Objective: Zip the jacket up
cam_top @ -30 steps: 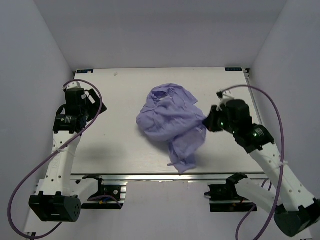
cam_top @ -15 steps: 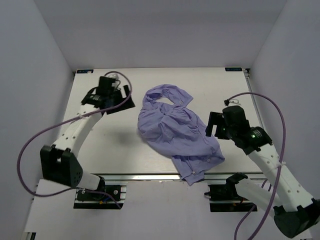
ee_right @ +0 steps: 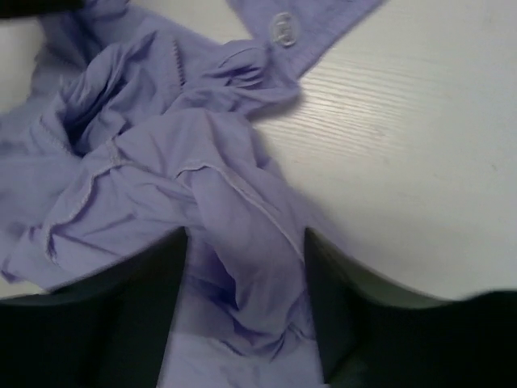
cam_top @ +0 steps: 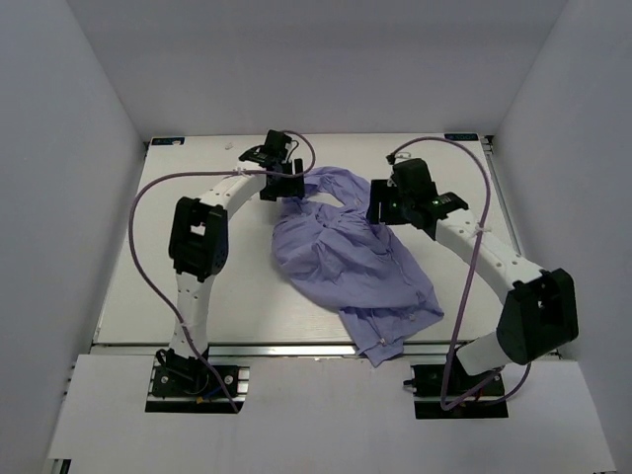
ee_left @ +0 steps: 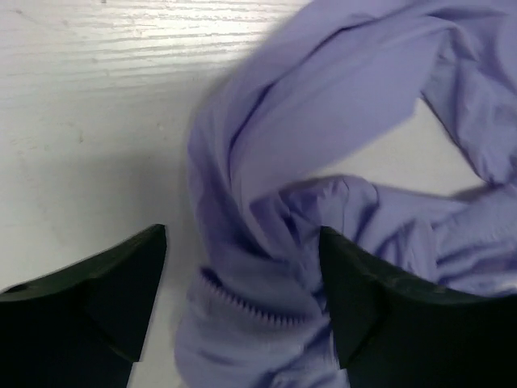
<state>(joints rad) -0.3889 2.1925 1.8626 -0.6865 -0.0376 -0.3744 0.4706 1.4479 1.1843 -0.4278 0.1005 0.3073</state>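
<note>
Only the top view takes in the whole thin, wrinkled lavender fabric jacket (cam_top: 346, 262). It lies crumpled on the bench with the left gripper (cam_top: 288, 184) at its far left corner and the right gripper (cam_top: 379, 207) at its far right edge, the two near each other with a band of cloth between them. The left wrist view adds what the top view cannot show: that gripper's jaws stand wide open, its dark fingers (ee_left: 97, 299) straddling a bunched fold, and between them runs a ridged, toothed edge (ee_left: 242, 303) of the cloth, with bare bench ahead and to the left of the gripper. The right wrist view shows the other gripper likewise open, a thick fold filling the gap between its blurred dark fingers (ee_right: 133, 323), and well ahead of it a small round pale button (ee_right: 281, 29) on a flat strip of fabric. The bench (cam_top: 237, 296) is white with a fine wood grain, edged by a metal rail (cam_top: 286, 348) on the near side and enclosed by plain pale grey-lilac walls (cam_top: 59, 148). The jacket's long axis runs on a slant, from the grippers back toward the right arm's base, its narrow end reaching the near rail
</note>
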